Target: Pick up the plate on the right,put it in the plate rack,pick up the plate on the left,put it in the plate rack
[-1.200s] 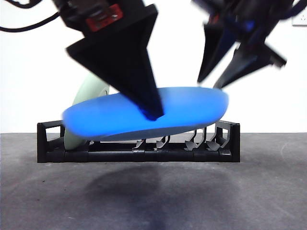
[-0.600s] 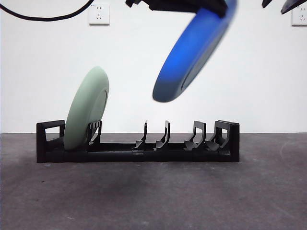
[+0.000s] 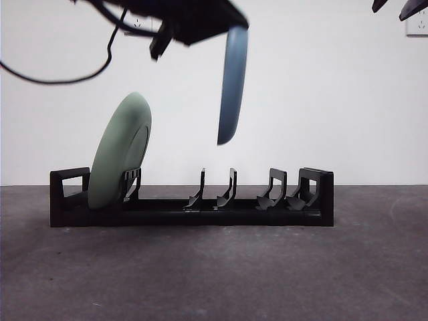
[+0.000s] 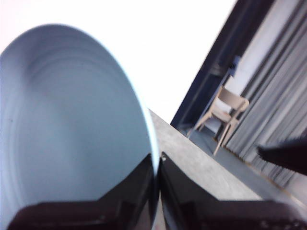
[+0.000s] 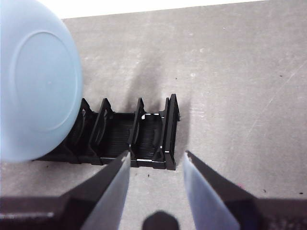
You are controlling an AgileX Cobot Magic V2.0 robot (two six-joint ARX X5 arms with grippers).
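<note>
My left gripper (image 4: 157, 165) has its two black jaws pinched tight on the rim of the blue plate (image 4: 72, 124), one jaw on each face, and the pale bowl of the plate fills most of what my left wrist camera sees. In the front view that blue plate (image 3: 232, 83) hangs almost upright and edge-on, up in the air, clear above the plate rack (image 3: 190, 204) and touching nothing below; its lower edge sits above the middle prongs. The dark bulk of my left arm (image 3: 180, 17) comes in from the top there, with a black cable (image 3: 60, 77) looping down beside it.

My right gripper (image 5: 156, 165) is up high with nothing between its jaws, which stand apart, open over the grey table (image 5: 240, 72). Looking down past them I see the boxy end of the plate rack (image 5: 153, 134) directly below, and the underside of the blue plate (image 5: 36, 81) off to one side over the rack's other prongs. In the front view only black tips show at the top corner.

Farther along the rack, the green plate (image 3: 120, 154) already stands in the slot at the far end from my right gripper, leaning on its prongs. Behind it all is the white wall, with a wall socket (image 3: 418, 23) at the top corner.
</note>
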